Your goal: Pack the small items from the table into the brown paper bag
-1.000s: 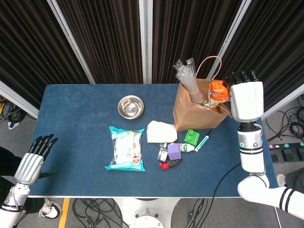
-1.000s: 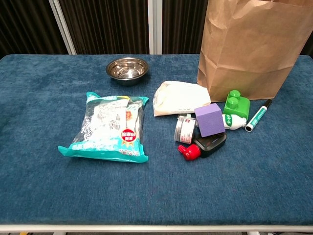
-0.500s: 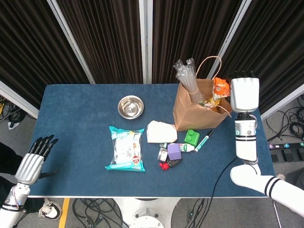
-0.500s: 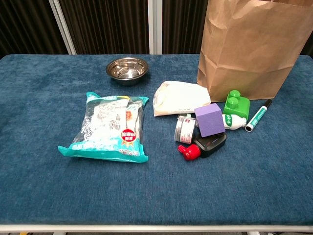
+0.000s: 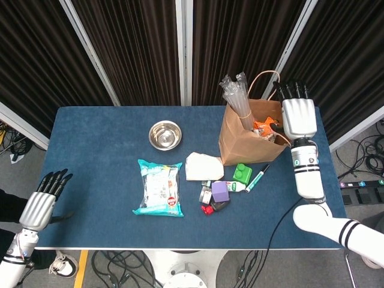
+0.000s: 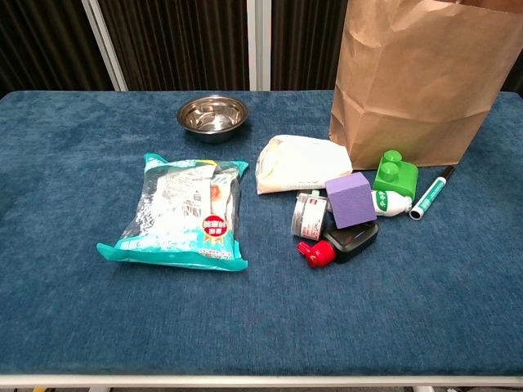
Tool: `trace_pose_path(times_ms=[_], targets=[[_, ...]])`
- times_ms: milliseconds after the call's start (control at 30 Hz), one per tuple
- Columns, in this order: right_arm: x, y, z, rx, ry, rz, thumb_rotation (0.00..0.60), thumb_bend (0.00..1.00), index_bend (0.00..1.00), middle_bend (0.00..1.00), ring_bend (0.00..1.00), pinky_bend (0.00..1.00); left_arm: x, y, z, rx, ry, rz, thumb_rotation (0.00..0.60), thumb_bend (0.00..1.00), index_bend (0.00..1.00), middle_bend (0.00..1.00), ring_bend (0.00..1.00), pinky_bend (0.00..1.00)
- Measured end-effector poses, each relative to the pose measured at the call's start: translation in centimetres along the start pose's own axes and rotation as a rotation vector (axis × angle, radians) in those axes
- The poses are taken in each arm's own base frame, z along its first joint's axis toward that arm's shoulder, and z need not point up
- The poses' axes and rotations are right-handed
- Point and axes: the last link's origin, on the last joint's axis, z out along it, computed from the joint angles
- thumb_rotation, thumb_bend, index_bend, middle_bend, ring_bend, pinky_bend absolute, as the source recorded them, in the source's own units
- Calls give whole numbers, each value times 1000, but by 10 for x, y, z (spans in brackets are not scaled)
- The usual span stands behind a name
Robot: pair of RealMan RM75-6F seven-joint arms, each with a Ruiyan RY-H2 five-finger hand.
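Note:
The brown paper bag (image 5: 245, 146) (image 6: 417, 82) stands upright at the table's back right, with a clear plastic pack (image 5: 235, 99) sticking out of it. An orange packet (image 5: 264, 125) lies inside its mouth. My right hand (image 5: 298, 115) hovers at the bag's right rim, fingers straight and holding nothing. In front of the bag lie a green brick (image 6: 395, 173), a marker (image 6: 431, 193), a purple cube (image 6: 350, 199), a small can (image 6: 307, 215), a red piece (image 6: 315, 252) and a white pouch (image 6: 298, 163). My left hand (image 5: 41, 204) hangs open off the table's front left.
A teal snack pack (image 5: 159, 187) (image 6: 184, 211) lies left of the small items. A steel bowl (image 5: 165, 134) (image 6: 212, 116) sits behind it. Dark curtains and metal poles stand behind the blue table (image 5: 96, 150). Cables run on the floor at right.
My right hand has moved left over the bag's rim and let go of the orange packet, which now lies inside the bag. The left hand has barely moved.

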Motion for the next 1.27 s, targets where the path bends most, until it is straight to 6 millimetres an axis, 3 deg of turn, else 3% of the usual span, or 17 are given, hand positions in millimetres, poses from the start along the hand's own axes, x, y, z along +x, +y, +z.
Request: trace_pose_path(times_ms=[167,333,500,567,667,767,933,1100,1267], targets=[[19,-8,-7,42,84,80,600,0,109,120,0,0,1,2,0,-5,5,0,600,57,97,67,0,51],[55,-21,-24,135,239,201,600,0,108,133,0,0,3,4,-2,-10,13,2,600,57,97,67,0,51],[89,-31,-63,289,344,322,600,0,108,172,5,0,6,7,-2,-13,26,-1,600,56,97,67,0,51],[91,-29,-82,339,339,324,600,0,108,176,5,0,8,8,-2,-17,29,0,600,57,97,67,0,51],[78,-20,-117,394,263,286,600,0,107,176,5,0,9,11,-2,-25,35,0,600,56,97,67,0,51],[53,0,-157,391,119,227,600,0,107,176,5,0,11,14,-3,-35,41,0,600,56,97,67,0,51],[7,49,-228,306,-109,121,600,0,108,173,5,0,13,17,-3,-46,57,-2,600,57,97,67,0,51],[-19,92,-258,231,-132,13,600,0,107,158,0,0,18,20,-4,-62,79,3,600,57,97,67,0,51],[-31,122,-271,123,-116,-62,600,0,108,142,0,0,20,21,-3,-70,85,7,600,56,97,67,0,51]])
